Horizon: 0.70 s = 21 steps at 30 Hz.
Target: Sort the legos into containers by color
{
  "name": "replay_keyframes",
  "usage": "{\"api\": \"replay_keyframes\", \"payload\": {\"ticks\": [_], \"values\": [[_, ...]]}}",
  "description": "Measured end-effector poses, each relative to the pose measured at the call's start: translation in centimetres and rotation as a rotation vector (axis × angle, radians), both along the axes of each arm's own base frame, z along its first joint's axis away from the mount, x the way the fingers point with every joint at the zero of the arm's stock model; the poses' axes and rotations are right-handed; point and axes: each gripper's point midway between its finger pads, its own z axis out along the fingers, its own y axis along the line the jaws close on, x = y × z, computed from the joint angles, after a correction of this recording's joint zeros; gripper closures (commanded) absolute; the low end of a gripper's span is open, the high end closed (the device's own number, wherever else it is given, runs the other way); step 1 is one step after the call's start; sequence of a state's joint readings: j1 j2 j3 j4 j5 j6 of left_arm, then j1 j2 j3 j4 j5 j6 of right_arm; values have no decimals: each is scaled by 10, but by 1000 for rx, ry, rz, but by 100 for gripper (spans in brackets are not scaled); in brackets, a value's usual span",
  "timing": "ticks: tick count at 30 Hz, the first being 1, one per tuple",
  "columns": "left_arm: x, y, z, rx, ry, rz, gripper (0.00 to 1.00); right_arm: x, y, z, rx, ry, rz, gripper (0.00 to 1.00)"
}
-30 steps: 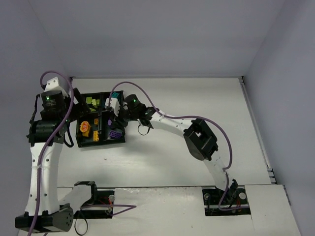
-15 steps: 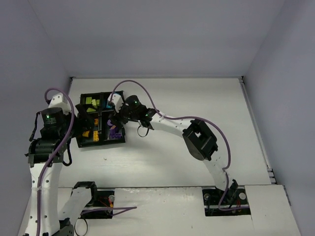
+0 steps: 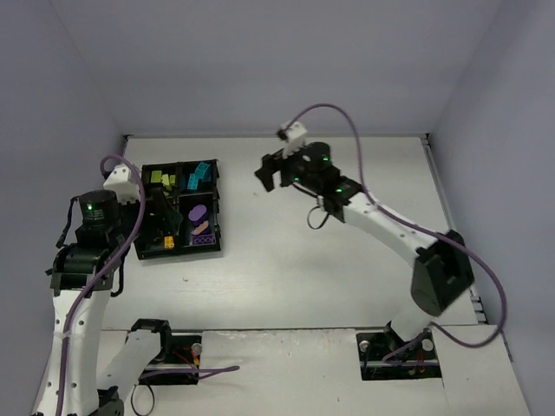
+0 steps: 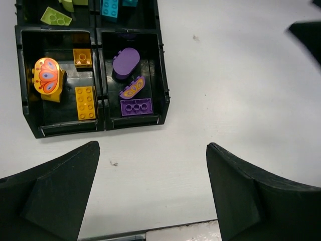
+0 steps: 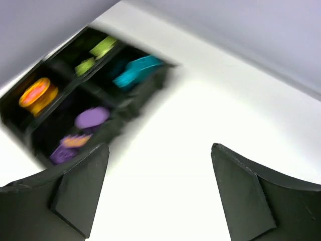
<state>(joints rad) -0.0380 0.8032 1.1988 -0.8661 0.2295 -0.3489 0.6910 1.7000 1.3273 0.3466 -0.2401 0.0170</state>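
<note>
Left wrist view is giving you the tray from above, and every lego in sight is lying inside it. The near-left compartment is holding the orange legos, among them a small brick and a rounded piece with a butterfly print. The near-right compartment is holding the purple legos, with the oval and a butterfly half-round lying right next to each other. Yellow-green legos are sitting in the far-left compartment and cyan legos in the far-right compartment, both cut off by the frame edge.

Your left gripper is hanging above the tray's near side, its two fingers spread wide and gripping nothing. Your right gripper is hovering well to the right of the tray, off its far-right corner. Its wrist picture is coming through blurred, but you are seeing its fingers standing wide apart with only bare table between them.
</note>
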Motion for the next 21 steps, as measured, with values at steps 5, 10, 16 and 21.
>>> {"api": "replay_keyframes", "payload": {"ticks": [5,10,16,21], "values": [[-2,-1,6,32,-39,-40,19,-4,-115,40,85,-28,-285,15],[-5,4,15,50,-92,-22,19,-47,-174,86,130,-121,-426,1],[-18,8,15,68,-147,2,19,-83,-243,111,136,-184,-618,0],[-42,19,12,92,-216,54,19,-113,-272,92,101,-160,-684,0]]}}
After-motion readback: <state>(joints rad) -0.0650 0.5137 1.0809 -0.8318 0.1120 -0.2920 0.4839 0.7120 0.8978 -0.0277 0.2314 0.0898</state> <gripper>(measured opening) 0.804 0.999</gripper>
